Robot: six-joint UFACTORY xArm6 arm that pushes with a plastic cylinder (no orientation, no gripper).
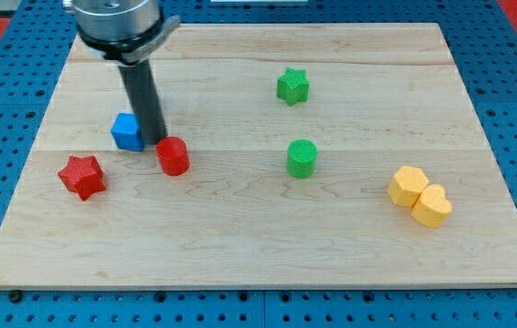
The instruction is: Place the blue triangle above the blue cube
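One blue block (127, 132) sits at the board's left, partly hidden by my rod; it looks like a cube, but its shape is not certain. No second blue block shows in the camera view. My tip (156, 142) rests on the board right against the blue block's right side, just above and left of a red cylinder (173, 156). The dark rod rises from the tip to the arm's head at the view's top left.
A red star (81, 176) lies below and left of the blue block. A green star (292, 86) and a green cylinder (302, 158) sit mid-board. A yellow hexagon (408, 185) and a yellow heart (432, 206) touch at the right. The wooden board (267, 264) lies on a blue pegboard.
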